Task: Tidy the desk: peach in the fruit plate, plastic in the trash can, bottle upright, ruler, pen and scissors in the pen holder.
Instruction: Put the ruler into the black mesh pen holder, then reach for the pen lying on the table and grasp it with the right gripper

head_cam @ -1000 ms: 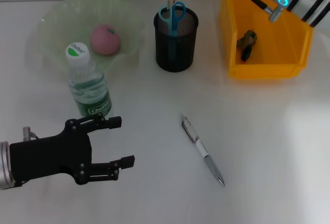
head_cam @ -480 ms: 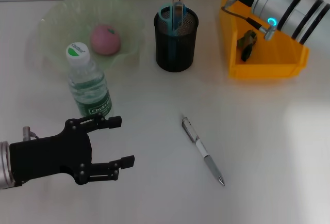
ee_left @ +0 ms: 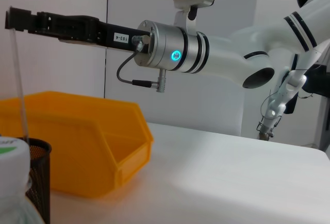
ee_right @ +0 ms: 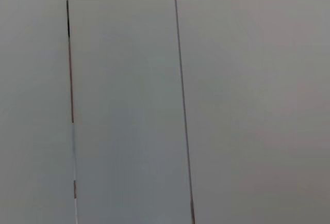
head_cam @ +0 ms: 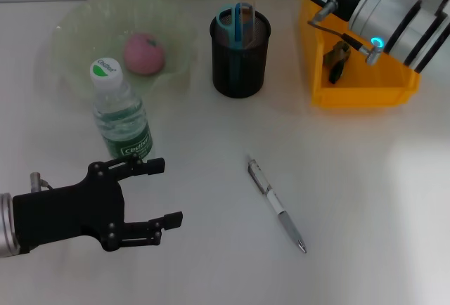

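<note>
One ruler [ee_left: 18,90] stands in the holder [head_cam: 240,52], top clamped by the right tool [ee_left: 15,20], whose arm has swung in above it: release is due; pen [head_cam: 275,204] lies alone on the bench [head_cam: 365,199], left tool [head_cam: 171,191] spread, idle

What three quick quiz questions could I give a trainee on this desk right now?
1. True or false: the peach lies in the fruit plate.
2. Which item remains loose on the desk: A scissors, B pen, C bottle?
3. Fill in: the bottle stands ____.

Key: 1 true. 2 B, the pen; the scissors are in the pen holder. 3 upright, just beyond the open left gripper.
</note>
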